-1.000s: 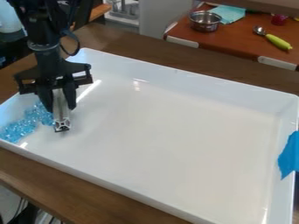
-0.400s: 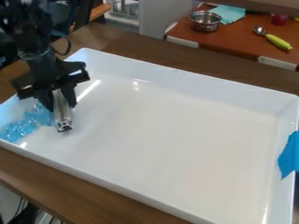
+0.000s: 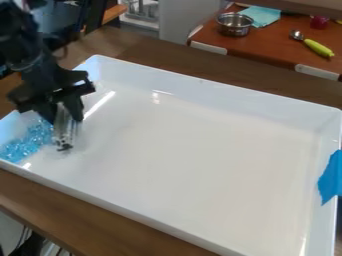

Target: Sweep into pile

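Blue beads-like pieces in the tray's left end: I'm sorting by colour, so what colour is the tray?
White tray, in the camera view.

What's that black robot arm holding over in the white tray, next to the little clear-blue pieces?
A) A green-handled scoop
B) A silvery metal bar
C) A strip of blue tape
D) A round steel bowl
B: the silvery metal bar hangs down between the fingers of the black gripper, right beside the clear-blue pieces.

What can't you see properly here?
In the camera view:
Metal bar, top: hidden by the gripper.
Its lower end: blurred.
Blue bits: too small to count.
Tray, left corner: cut off by left edge.
Blue tape: cut off by right edge.
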Controlling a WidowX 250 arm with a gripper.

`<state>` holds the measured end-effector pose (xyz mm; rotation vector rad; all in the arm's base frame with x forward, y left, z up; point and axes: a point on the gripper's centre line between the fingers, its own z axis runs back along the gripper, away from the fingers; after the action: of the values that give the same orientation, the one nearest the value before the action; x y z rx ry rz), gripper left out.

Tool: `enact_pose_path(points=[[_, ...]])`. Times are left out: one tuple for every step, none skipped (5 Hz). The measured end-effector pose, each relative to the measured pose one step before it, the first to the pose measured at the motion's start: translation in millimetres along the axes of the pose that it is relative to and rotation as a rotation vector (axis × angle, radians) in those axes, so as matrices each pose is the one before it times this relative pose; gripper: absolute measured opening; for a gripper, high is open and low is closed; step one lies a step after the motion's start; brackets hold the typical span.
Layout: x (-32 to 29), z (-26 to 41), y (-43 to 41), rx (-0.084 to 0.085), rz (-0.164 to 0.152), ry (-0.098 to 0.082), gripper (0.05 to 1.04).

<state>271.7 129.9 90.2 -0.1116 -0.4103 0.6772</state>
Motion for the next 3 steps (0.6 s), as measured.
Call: enact_pose_path(points=[[-0.53, -0.29, 5.90, 0.0087, -0.1732, -0.0112, 0.378], [-0.62, 0.41, 9.20, 0.0507, -0.2015, 0.0090, 0.427], [-2.68, -1.71, 5.87, -0.0165, -0.2242, -0.0266, 0.711]])
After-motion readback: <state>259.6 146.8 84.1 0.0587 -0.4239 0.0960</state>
